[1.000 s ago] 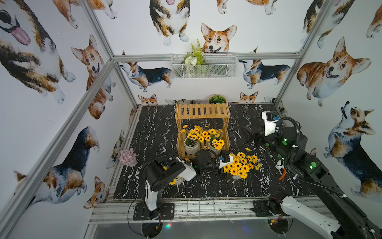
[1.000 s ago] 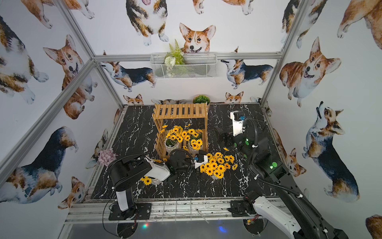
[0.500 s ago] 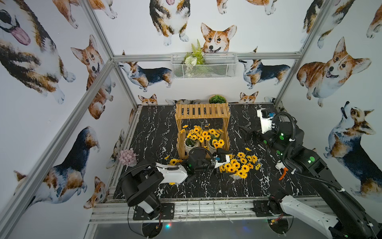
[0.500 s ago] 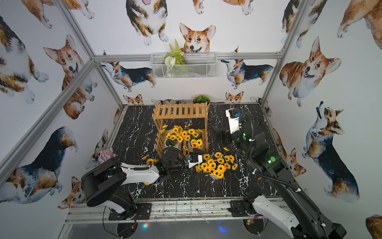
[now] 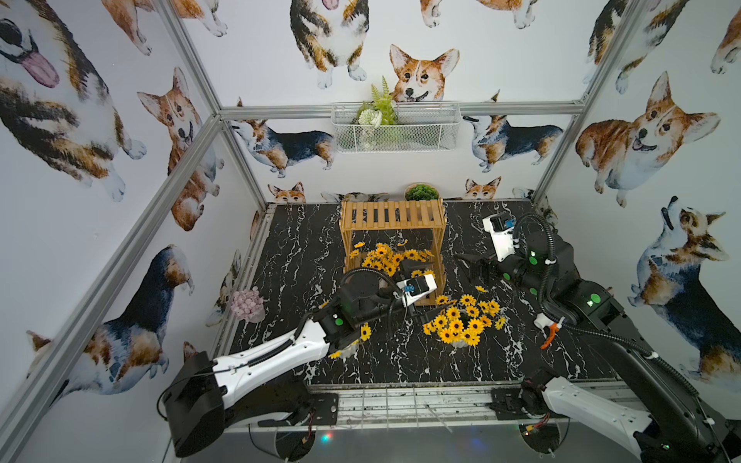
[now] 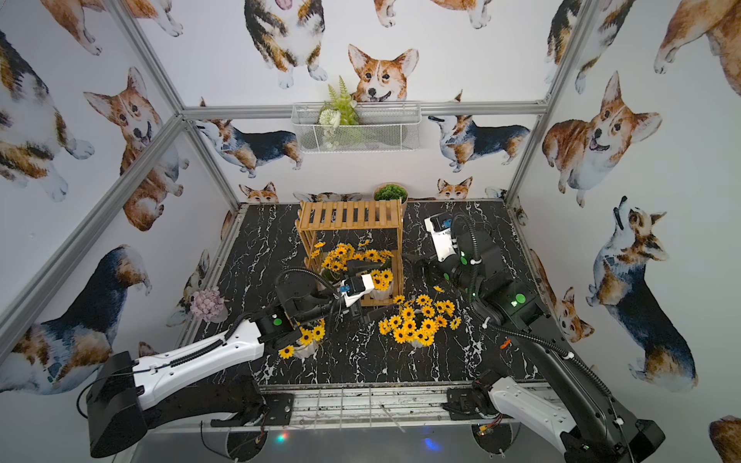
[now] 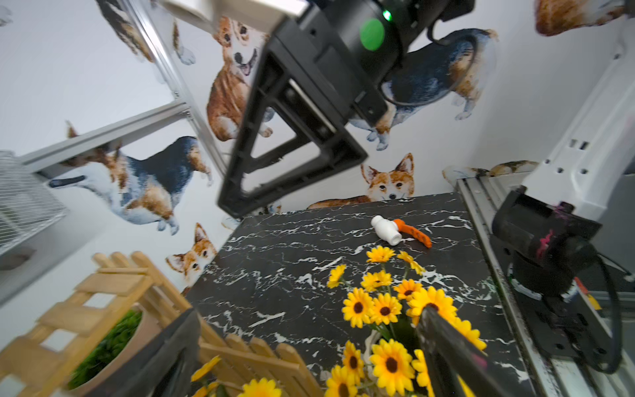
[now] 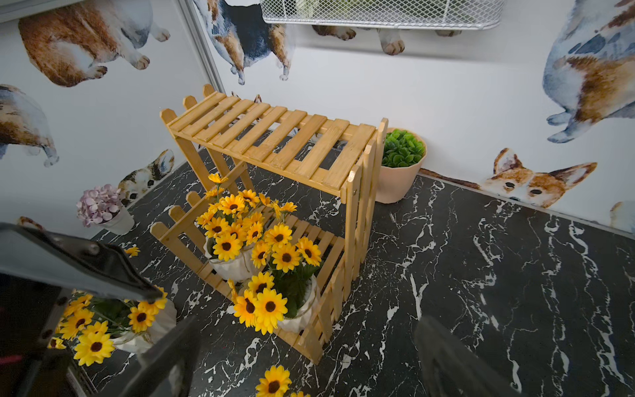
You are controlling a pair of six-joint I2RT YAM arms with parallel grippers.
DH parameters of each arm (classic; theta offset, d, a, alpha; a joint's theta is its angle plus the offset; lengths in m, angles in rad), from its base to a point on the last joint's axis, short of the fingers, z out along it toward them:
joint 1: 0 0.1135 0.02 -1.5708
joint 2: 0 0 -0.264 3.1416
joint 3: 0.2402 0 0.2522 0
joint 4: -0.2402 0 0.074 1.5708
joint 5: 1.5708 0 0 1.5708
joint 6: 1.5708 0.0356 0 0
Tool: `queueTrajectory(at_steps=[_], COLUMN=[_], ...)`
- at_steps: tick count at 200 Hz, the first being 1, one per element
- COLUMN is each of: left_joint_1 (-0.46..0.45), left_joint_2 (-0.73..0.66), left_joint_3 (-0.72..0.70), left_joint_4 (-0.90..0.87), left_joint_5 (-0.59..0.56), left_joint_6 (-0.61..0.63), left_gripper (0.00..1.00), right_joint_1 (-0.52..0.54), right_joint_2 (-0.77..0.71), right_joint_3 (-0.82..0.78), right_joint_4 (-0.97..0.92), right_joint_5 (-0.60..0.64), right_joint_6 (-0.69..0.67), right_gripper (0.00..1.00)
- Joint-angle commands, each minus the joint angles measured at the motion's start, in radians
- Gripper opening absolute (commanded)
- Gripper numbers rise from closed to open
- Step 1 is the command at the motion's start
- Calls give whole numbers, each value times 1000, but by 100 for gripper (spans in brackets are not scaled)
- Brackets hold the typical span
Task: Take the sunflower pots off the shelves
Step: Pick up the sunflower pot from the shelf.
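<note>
- As the left arm (image 5: 280,352) drops its elbow and stretches low across the table (image 5: 296,248), reaching further toward the shelves (image 8: 275,137) than a second ago, attention turns to what remains on them.
- Two sunflower pots already stand on the table: the near pot (image 6: 306,344), partly under the left forearm, and the corner pot (image 5: 461,324), just off the shelves' front right corner.
- Two more, the rear pot (image 8: 230,240) and the front pot (image 8: 281,295), sit side by side on the lower tier. The top tier is bare, so the job looks about half done.
- Left gripper (image 7: 309,311): jaws spread wide and empty beside the lower tier's front end. One finger (image 7: 446,347) crosses the corner pot's blooms in the wrist view; contact cannot be told.
- Right gripper (image 5: 467,262), edged slightly closer to the shelves' side, hangs level with the lower tier, jaws released, holding nothing.
</note>
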Motion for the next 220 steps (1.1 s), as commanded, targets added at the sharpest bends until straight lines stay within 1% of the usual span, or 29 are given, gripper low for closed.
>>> queueTrajectory(at_steps=[1, 14, 17, 31, 49, 61, 75, 88, 93, 100, 111, 131, 154, 166, 182, 200, 220], left_joint_1=[7, 15, 17, 32, 52, 71, 110, 165, 192, 229, 305, 428, 527, 565, 594, 632, 672], left_joint_2=[-61, -95, -101, -121, -135, -150, -176, -206, -219, -234, -248, -237, -188, -176, -187, -212, -200], left_joint_3=[56, 69, 104, 145, 195, 225, 249, 258, 259, 265, 280, 328, 384, 389, 363, 335, 345], left_joint_4=[-179, -220, -234, -294, -377, -434, -491, -526, -538, -563, -615, -730, -850, -868, -850, -827, -861], left_joint_5=[-226, -317, -337, -443, -580, -619, -611, -591, -584, -565, -516, -461, -434, -392, -407, -367, -331], left_joint_6=[19, -17, -30, -92, -175, -214, -246, -286, -307, -346, -405, -473, -517, -527, -548, -547, -552], left_gripper=[100, 100, 100, 100, 100, 100, 100, 100, 100, 100, 100, 100, 100, 100, 100, 100, 100], right_joint_1=[-1, -1, 0, 10, 52, 97, 146, 185, 198, 216, 244, 299, 344, 367, 400, 426, 452], right_joint_2=[26, 60, 67, 96, 115, 131, 165, 192, 192, 230, 246, 276, 324, 351, 383, 422, 467], right_joint_3=[20, 42, 47, 63, 77, 88, 113, 132, 136, 139, 143, 156, 178, 191, 204, 218, 235], right_joint_4=[-50, -86, -92, -110, -112, -117, -140, -162, -165, -168, -168, -174, -187, -197, -203, -209, -219], right_joint_5=[-56, -75, -80, -89, -56, -20, 6, 24, 30, 36, 43, 59, 59, 63, 76, 67, 59], right_joint_6=[18, 26, 26, 33, 31, 23, 15, 17, 18, 19, 24, 27, 36, 39, 44, 58, 65], right_gripper=[100, 100, 100, 100, 100, 100, 100, 100, 100, 100, 99, 99, 99, 98, 98, 98, 97])
